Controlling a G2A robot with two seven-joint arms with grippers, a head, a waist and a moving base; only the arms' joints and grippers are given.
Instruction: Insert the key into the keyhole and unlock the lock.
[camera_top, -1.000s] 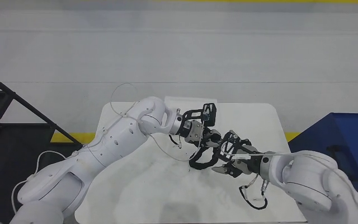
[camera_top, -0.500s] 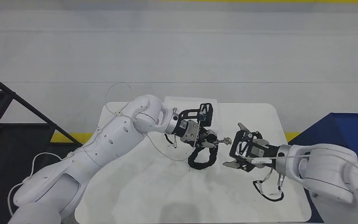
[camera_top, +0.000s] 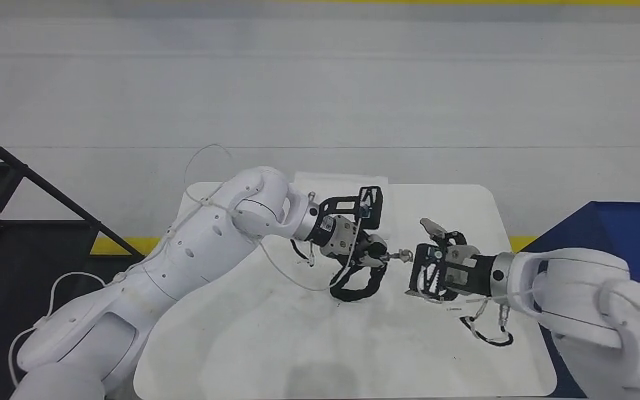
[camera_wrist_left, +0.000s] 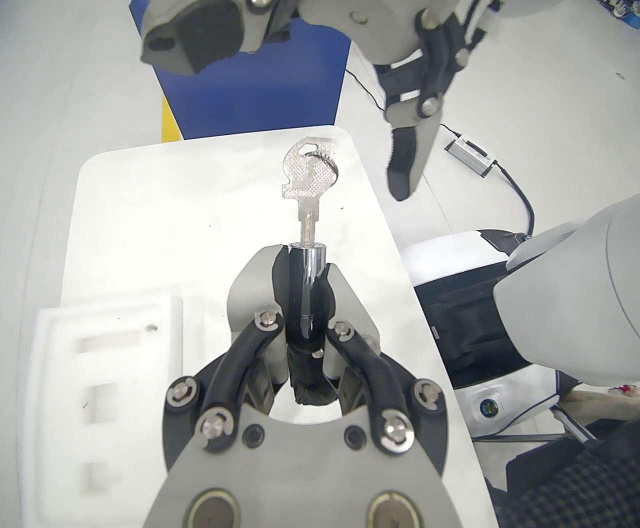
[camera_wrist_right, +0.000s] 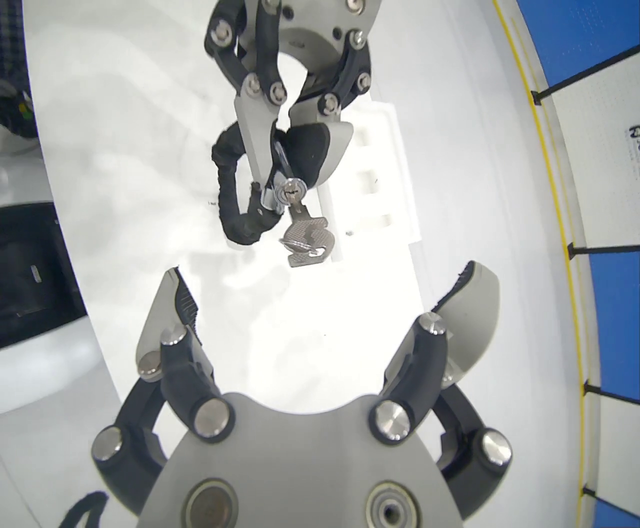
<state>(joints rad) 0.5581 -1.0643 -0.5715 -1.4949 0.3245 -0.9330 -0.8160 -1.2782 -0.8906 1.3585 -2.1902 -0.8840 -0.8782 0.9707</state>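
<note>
My left gripper (camera_top: 366, 254) (camera_wrist_left: 300, 257) is shut on the lock (camera_wrist_left: 309, 280), a chrome cylinder with a black cable loop (camera_top: 352, 286) (camera_wrist_right: 229, 200) hanging from it above the white table (camera_top: 450, 330). The silver key (camera_wrist_left: 310, 172) (camera_wrist_right: 305, 240) (camera_top: 401, 256) sits in the keyhole (camera_wrist_right: 290, 189), its head sticking out toward my right gripper. My right gripper (camera_top: 425, 268) (camera_wrist_right: 320, 277) is open and holds nothing, a short way off the key head. In the left wrist view one of its fingers (camera_wrist_left: 406, 155) hangs beyond the key.
A white foam tray (camera_wrist_left: 105, 360) (camera_wrist_right: 387, 165) with rectangular cutouts lies on the table behind the left gripper. A blue bin (camera_top: 590, 235) stands off the table's right side. Loose black cable (camera_top: 490, 330) trails under the right wrist.
My right gripper has backed away to the right from the lock, leaving the key in the keyhole. The left gripper with the lock has shifted only slightly.
</note>
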